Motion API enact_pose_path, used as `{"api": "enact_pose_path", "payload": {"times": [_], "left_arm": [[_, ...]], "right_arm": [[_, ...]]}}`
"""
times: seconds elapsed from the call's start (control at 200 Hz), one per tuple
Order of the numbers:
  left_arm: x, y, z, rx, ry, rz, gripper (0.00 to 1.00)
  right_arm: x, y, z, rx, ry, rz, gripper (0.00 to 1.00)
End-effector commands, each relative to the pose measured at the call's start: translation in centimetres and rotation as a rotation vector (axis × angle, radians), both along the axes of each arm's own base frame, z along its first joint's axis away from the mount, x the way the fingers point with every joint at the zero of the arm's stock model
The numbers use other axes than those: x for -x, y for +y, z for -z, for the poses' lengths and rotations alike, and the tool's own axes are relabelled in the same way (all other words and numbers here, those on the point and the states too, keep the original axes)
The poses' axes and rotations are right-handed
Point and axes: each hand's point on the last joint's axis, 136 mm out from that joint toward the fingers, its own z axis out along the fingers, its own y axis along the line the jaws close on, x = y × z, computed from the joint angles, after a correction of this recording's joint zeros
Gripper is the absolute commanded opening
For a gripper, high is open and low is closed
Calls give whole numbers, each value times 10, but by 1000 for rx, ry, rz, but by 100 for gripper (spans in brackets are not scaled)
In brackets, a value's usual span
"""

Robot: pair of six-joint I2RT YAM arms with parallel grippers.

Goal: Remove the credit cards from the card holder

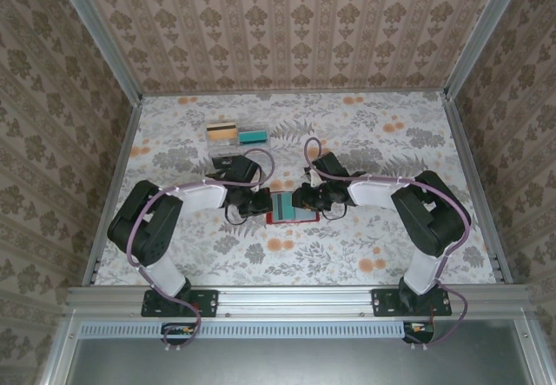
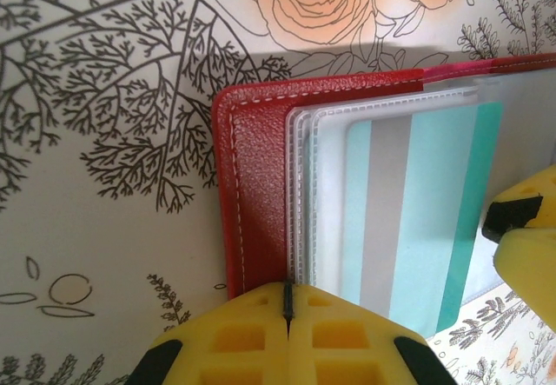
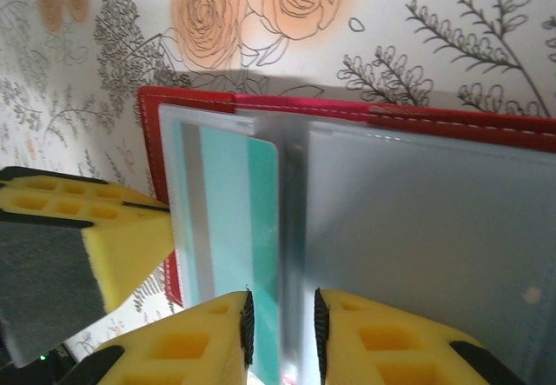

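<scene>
The left gripper point(image 1: 264, 204) and the right gripper point(image 1: 301, 200) were close on each side of the card holder point(image 1: 287, 208), with no room to pass between them. A clear tray point(image 1: 237, 135) sat just behind the left arm. Walls point(image 1: 304, 29) stood on three sides. The far right and the near part of the table point(image 1: 391, 142) were bare.

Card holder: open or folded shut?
Open. The card holder lies spread flat on the table, clear sleeves facing up, a teal card showing in one.
</scene>
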Motion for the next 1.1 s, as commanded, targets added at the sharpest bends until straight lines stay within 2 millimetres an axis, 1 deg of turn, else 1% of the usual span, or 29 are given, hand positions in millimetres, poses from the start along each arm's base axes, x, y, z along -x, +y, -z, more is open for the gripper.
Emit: {"api": "enact_pose_path", "payload": {"times": [0.0,0.225,0.42,0.545,0.59,0.685,0.7,0.805,1.0,1.095], "left_arm": [[10,5,13,-42,51,11,0],[10,3,12,-39,52,16,0],[10,3,12,-38,52,18,0],[10,2,12,-36,51,20,0],[10,2,12,-35,52,20,0],[11,2,12,-36,53,20,0],[11,3,12,-37,54,19,0],[11,3,12,-40,53,19,0],[11,4,13,-43,55,17,0],[11,5,13,-43,54,17,0]], "right_arm": [[0,6,0,-36,18,-7,29],[3,7,9,-36,44,-15,30],[3,9,12,-49,48,-13,22],[3,11,10,-65,47,-15,20],[3,11,10,-66,48,-16,17],[4,10,11,-62,50,-14,1],[4,8,11,-59,48,-12,0],[6,0,12,-42,43,0,0],[7,-25,7,-40,33,40,0],[8,-35,3,-48,25,49,0]]}}
